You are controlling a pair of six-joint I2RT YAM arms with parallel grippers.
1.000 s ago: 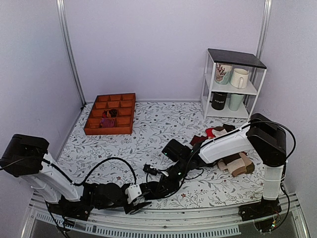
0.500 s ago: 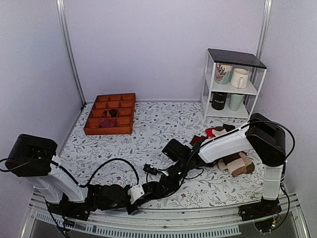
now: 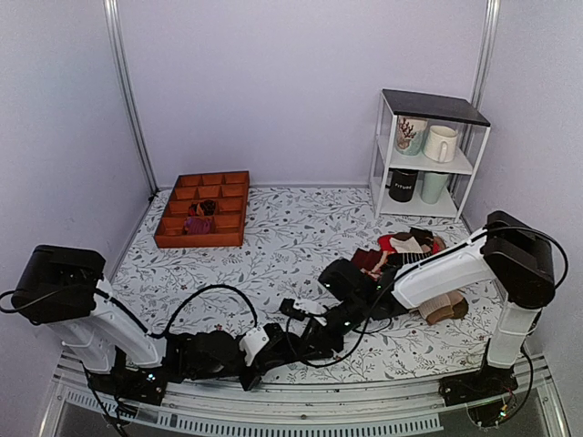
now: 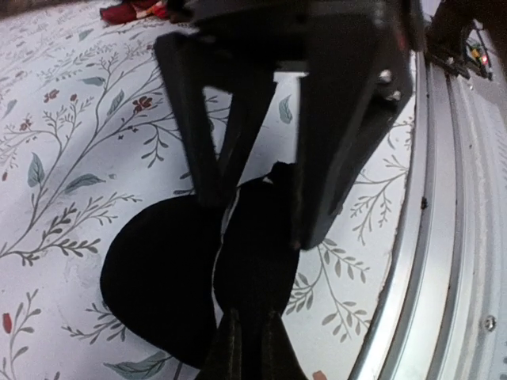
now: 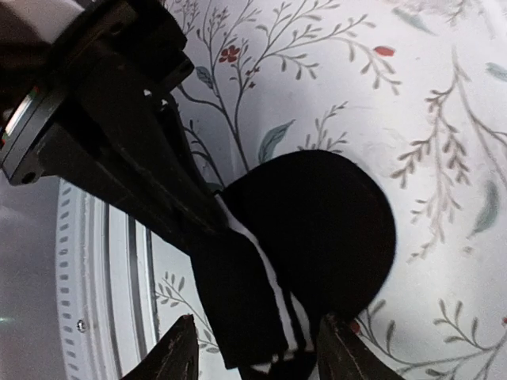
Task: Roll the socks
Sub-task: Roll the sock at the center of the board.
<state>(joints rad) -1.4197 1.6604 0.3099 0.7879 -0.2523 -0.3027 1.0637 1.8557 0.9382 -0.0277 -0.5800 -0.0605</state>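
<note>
The table (image 3: 273, 241) is covered with a white floral-print cloth, and a pair of black socks (image 5: 325, 222) is held in the left gripper, right beside the metal rail (image 4: 455, 198) at the near edge. An orange compartment tray (image 3: 199, 243) is parked at the back left and a white shelf unit (image 3: 433, 106) is stood in the back right corner. A heap of mixed socks (image 3: 401, 244) is dumped in front of that shelf.
</note>
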